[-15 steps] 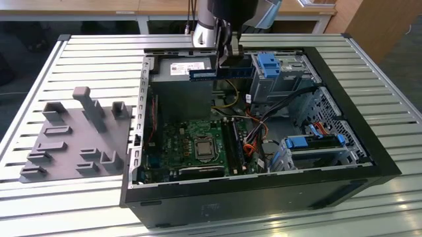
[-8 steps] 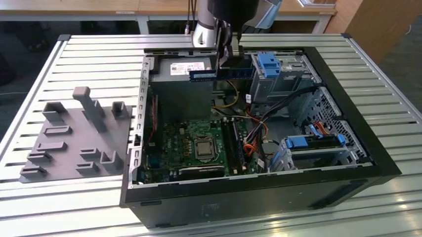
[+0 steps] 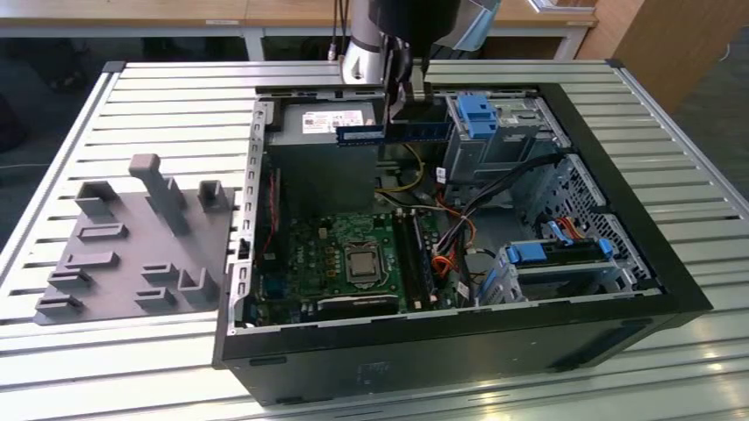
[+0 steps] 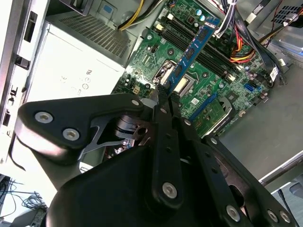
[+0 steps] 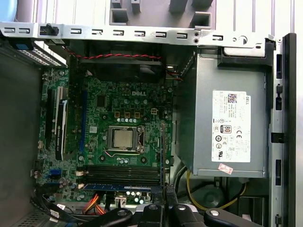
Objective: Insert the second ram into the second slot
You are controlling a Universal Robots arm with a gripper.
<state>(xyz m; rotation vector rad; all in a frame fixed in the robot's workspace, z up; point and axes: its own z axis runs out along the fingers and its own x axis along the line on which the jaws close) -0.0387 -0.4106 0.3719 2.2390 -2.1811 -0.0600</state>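
The slatted metal table [image 3: 175, 96] carries your open computer case [image 3: 632, 263]. The second ram [image 3: 392, 132] hangs level above the case, beside the power supply [image 3: 314, 123] and well clear of the motherboard [image 3: 339, 254]. Your gripper [image 4: 164, 94] is clamped tight on the stick, fingers closed against it.

A white label [image 5: 231, 125] w/ barcode & cert. marks is stuck on the PSU [image 5: 196, 118]; a white logo [image 5: 138, 94] is printed on the mobo [image 5: 97, 142].

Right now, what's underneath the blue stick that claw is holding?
Below the second ram lies the green motherboard with its black memory slots; the stick hides a strip of them.
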